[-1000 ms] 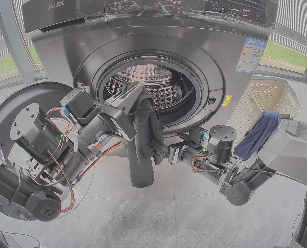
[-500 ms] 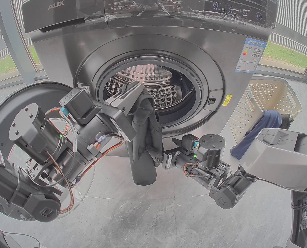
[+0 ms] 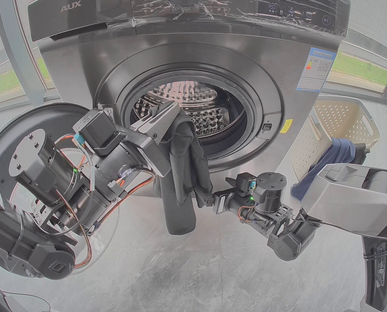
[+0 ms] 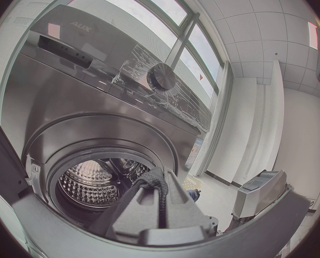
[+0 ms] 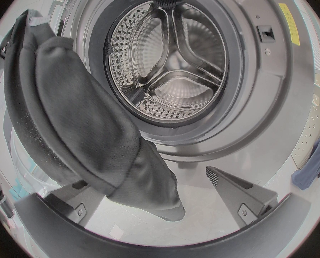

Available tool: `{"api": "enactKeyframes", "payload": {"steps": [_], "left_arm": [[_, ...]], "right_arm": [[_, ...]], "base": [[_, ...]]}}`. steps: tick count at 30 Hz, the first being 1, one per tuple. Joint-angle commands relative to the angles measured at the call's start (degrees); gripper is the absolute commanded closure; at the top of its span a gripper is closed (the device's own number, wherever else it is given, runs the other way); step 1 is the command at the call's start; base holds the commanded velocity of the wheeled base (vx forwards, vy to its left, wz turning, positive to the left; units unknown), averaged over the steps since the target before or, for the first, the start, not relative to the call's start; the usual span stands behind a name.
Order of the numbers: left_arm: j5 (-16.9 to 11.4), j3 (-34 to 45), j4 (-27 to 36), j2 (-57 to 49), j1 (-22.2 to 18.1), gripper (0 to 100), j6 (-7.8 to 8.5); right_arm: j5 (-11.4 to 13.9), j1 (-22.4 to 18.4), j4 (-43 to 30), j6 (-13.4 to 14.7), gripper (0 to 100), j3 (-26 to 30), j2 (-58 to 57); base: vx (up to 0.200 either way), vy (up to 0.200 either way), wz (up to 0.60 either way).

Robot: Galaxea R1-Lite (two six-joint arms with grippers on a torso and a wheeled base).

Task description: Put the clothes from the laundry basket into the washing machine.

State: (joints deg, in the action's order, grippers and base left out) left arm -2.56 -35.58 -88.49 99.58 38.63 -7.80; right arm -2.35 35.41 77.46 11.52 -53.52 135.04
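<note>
Currently the left fingers are clamped shut on the top edge of a dark garment, with cloth pinched in the seam between them. They sit up at the mouth of the washing machine, just in front of the drum, and the garment hangs straight down from them, clear of the floor. The right fingers are spread wide and grip nothing. They sit low beside the garment's lower half, pointing at the drum opening. One finger is in plain sight; the other is mostly hidden behind the hanging cloth in the right wrist view, so I can't tell if it touches the fabric. In the head view one right finger lies in front of the garment's edge. The door is swung open on the robot's left, largely blocked by the left arm. The laundry basket stands to the right of the machine, partly covered by the right arm, with a blue garment draped over its rim. The inside of the basket is hard to make out.
</note>
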Motion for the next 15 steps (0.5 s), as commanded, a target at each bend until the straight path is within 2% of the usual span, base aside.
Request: {"api": "enactKeyframes", "payload": {"steps": [1,5,15], "left_arm": [[-0.1,0.0,-0.1,-0.4,0.3,100,-0.02],[-0.1,0.0,-0.1,-0.4,0.3,100,-0.02],[-0.3,0.6,-0.1,-0.3,0.4,100,-0.02]], "right_arm": [[0.2,-1.1,0.1,-0.2,0,-0.6,2.3],[0.4,-1.0,0.8,-0.4,0,-1.6,3.6],[0.7,-0.3,4.8,-1.3,0,-8.6,7.3]], "base": [[0.000,0.000,0.00],[0.000,0.000,0.00],[0.000,0.000,0.00]]}}
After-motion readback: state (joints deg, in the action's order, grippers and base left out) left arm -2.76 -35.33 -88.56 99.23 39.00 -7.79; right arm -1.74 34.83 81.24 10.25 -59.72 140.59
